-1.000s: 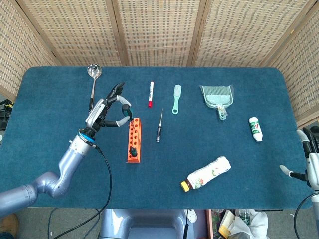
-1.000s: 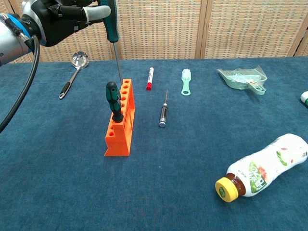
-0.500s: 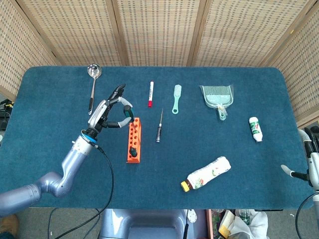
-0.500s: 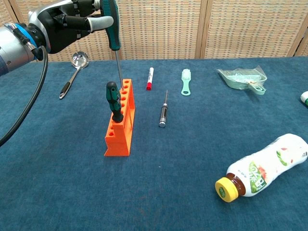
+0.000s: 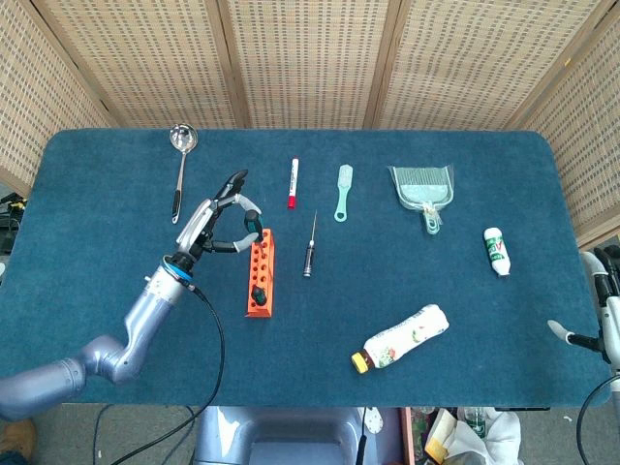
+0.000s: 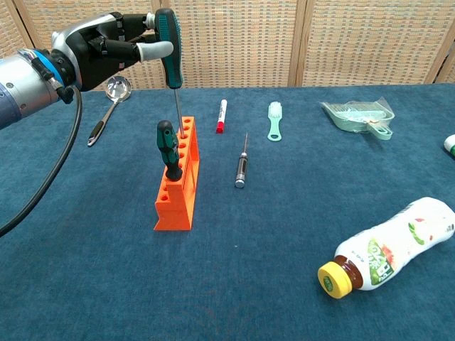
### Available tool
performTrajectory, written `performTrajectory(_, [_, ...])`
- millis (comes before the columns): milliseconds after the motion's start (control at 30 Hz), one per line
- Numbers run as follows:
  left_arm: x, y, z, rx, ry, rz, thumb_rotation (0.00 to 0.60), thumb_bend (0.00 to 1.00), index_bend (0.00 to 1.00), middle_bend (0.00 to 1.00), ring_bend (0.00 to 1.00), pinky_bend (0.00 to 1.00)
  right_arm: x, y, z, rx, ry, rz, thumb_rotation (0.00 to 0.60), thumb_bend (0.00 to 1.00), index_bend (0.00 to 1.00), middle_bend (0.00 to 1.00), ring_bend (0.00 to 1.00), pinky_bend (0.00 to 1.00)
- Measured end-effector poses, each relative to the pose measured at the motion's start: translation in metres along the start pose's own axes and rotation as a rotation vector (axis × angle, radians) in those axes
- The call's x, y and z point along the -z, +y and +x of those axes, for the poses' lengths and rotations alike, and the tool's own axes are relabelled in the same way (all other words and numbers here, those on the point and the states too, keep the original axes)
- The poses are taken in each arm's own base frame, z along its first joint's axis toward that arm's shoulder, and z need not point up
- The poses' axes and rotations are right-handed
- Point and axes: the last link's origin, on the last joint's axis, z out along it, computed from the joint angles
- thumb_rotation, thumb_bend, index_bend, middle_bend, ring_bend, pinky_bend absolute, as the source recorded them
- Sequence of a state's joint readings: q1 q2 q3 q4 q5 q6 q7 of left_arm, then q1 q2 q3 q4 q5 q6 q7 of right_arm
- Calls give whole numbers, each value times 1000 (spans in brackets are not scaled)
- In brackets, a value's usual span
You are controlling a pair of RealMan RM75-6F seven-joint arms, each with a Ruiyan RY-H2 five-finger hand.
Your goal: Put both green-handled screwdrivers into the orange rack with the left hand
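My left hand point(image 6: 106, 48) point(image 5: 215, 221) grips a green-handled screwdriver point(image 6: 170, 44) upright by its handle. Its thin shaft point(image 6: 177, 112) points down, with the tip at a hole near the far end of the orange rack point(image 6: 178, 190) point(image 5: 261, 272). A second green-handled screwdriver point(image 6: 167, 150) point(image 5: 259, 291) stands upright in a hole toward the rack's near end. Only a part of my right hand point(image 5: 603, 310) shows at the right edge of the head view; how its fingers lie is hidden.
A small black-handled screwdriver point(image 6: 242, 167) lies right of the rack. A red marker point(image 6: 222, 116), a mint brush point(image 6: 274, 120), a ladle point(image 6: 108, 105), a dustpan set point(image 6: 358, 114), a lying bottle point(image 6: 387, 249) and a small white bottle point(image 5: 496, 250) lie across the blue table.
My left hand has moved right and lower with the screwdriver, bringing its tip from above the rack's far end down to a hole there.
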State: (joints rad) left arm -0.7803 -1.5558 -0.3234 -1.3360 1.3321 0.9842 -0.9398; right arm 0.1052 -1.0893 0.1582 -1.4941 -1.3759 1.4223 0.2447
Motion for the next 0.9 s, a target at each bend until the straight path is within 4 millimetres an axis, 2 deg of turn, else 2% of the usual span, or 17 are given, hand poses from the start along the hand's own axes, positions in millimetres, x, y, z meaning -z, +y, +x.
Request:
performTrajectory(633, [4,-39,-19,-81,-23,67,600,413,676,0,0,0,0,1,0,-4,-3,-1,600,0,0,0,0,0])
performTrajectory(900, [3,-45,-23,-106,-21,76,600,413,677,0,0,0,0,2,1,-7,-3,-2,600,0,0,0,0,0])
